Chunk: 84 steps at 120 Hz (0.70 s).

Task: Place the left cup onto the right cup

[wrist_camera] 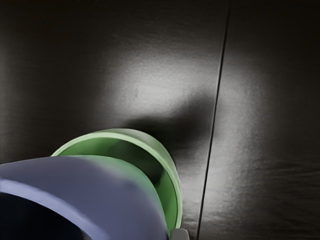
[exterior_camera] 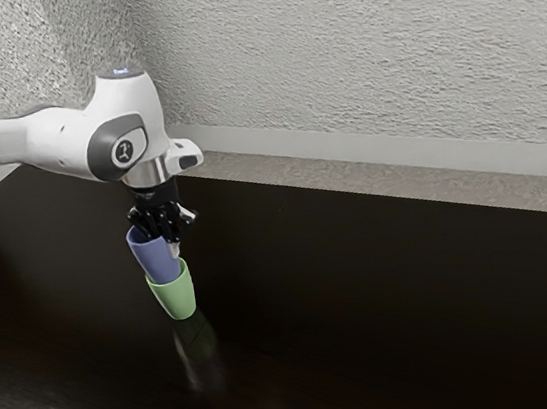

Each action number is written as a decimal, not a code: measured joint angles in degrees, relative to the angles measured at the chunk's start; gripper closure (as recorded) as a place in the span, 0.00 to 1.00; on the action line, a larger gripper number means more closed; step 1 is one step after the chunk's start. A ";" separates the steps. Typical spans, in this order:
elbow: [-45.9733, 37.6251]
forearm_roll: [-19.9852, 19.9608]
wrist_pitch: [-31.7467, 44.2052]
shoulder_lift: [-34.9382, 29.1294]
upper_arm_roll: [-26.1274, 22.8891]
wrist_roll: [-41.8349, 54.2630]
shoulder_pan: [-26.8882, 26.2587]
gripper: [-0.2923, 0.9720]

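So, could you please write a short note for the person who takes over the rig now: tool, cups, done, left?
Tool: appears shut on the blue cup at its rim.
Cups: the blue cup's base sits inside the green cup, which rests on the dark table; both lean a little.
Done: pick-up and start of nesting.
Left: finish nesting, open the tool, lift away, check that the stack stays.
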 joint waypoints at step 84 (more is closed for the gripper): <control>7.19 0.00 -5.63 -6.48 -2.76 -0.07 -0.28 0.35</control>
